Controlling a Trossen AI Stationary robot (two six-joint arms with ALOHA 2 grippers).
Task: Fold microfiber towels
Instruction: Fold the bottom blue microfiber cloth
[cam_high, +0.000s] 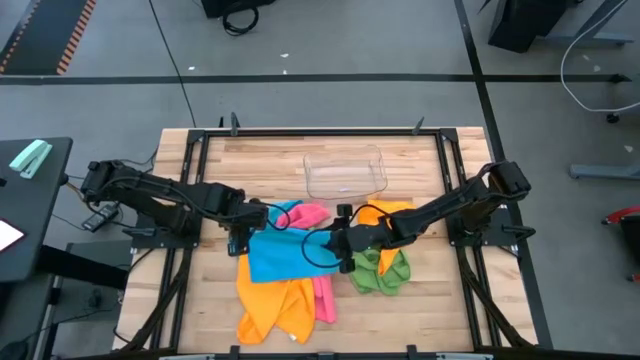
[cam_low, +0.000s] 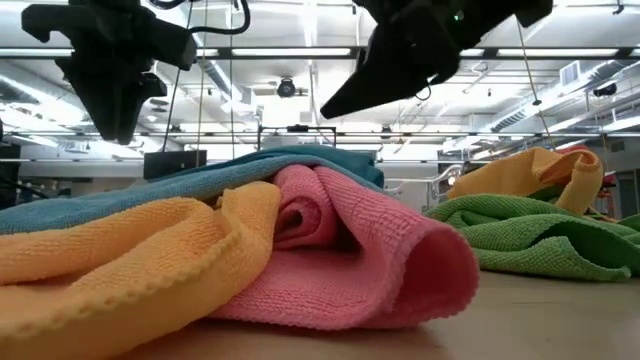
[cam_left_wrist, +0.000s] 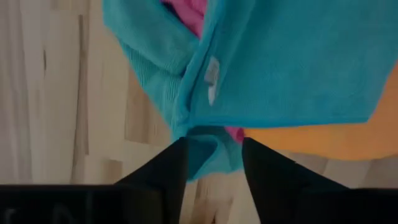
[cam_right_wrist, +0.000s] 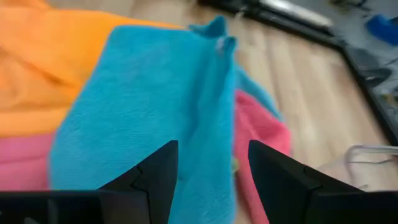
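Two tools work over one blue towel (cam_high: 280, 255), which lies spread on top of the pile at the middle of the desk (cam_high: 420, 300). Under it sit an orange towel (cam_high: 270, 305) and a pink towel (cam_high: 322, 290); a green towel (cam_high: 380, 270) and a second orange one (cam_high: 385, 212) lie to the right, just in front of the clear plastic tray (cam_high: 345, 172).

The left tool (cam_high: 243, 232) hangs at the blue towel's left edge with its fingers (cam_left_wrist: 165, 171) parted; a fold of blue cloth shows between them, though I cannot tell whether it rests there loosely or is merely seen past them. The right tool (cam_high: 330, 247) hovers over the towel's right edge, released, with nothing clamped.

The step looks like setting the blue towel flat before a fold. To do it well, each tool should take only blue cloth at a corner, since the pink towel touches the blue one's underside and could come up with it. Both corners should rise level, so the sheet hangs without a twist, then travel together across the towel and land edge on edge. The curled hem near the left tool, where a small label shows, wants smoothing first, or the fold may set crooked.
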